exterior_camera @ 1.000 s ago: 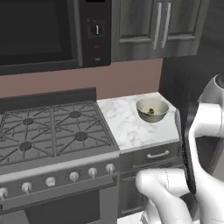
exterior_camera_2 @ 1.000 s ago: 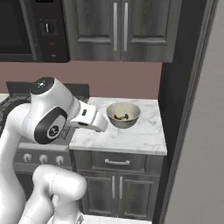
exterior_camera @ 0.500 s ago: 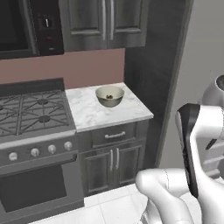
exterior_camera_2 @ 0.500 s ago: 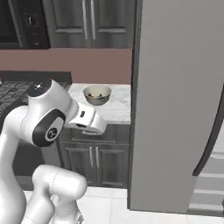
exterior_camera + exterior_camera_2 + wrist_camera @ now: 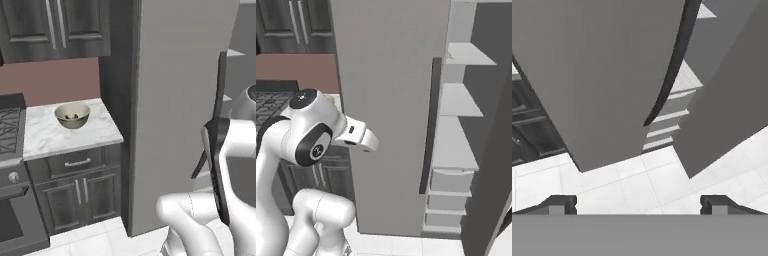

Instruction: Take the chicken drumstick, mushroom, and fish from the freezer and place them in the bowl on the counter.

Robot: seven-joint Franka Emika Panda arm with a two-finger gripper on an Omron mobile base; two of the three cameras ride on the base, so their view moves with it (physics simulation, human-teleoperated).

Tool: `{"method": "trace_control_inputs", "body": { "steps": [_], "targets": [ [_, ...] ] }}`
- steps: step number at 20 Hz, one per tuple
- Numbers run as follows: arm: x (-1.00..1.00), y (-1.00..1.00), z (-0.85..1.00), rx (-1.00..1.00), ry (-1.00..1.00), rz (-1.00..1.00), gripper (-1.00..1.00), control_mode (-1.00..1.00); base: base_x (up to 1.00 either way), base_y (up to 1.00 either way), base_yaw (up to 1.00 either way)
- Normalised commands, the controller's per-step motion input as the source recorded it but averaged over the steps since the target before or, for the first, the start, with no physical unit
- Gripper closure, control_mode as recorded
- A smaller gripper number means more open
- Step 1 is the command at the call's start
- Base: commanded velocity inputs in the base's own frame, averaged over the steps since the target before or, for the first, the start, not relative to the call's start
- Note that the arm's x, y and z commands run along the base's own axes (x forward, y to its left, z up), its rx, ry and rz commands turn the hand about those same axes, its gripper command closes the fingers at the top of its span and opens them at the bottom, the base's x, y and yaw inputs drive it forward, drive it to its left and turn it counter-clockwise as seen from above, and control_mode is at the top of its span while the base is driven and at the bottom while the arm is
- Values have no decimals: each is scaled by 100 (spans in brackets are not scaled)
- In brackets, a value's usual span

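The freezer's big plain grey door [image 5: 177, 100] [image 5: 391, 95] [image 5: 597, 75] is shut, its dark strip handle [image 5: 428, 125] [image 5: 672, 65] running down its edge. Right of the door, white shelves [image 5: 456, 115] and lower drawers [image 5: 450, 180] show. The cream bowl [image 5: 72, 115] sits on the white marble counter [image 5: 75, 137] left of the freezer, with something small and dark inside. My gripper [image 5: 638, 205] is open, nothing between its fingertips [image 5: 559, 204], and looks down at the floor before the door. Two of the drumstick, mushroom and fish are in the bowl.
Dark cabinets with silver handles [image 5: 80, 190] stand under the counter, and the stove's edge [image 5: 10, 130] lies at far left. A second dark grey panel [image 5: 491, 130] rises right of the shelves. White tiled floor [image 5: 642, 185] spreads in front of the freezer.
The base has driven to the right, so both base views slid from the stove and counter to the freezer; the bowl now lies far left. The gripper stays open.
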Motion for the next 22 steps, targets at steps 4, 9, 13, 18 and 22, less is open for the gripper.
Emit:
{"method": "trace_control_inputs", "body": {
  "steps": [4,9,13,18,22],
  "targets": [
    [0,0,0,0,0,0,-100,100,-13,-100,0],
    [0,0,0,0,0,0,-100,100,-11,-94,8],
    [0,0,0,0,0,0,-100,100,-7,-66,15],
    [0,0,0,0,0,0,-100,100,-4,-16,22],
    [0,0,0,0,0,0,-100,100,5,0,22]
  ]
}}
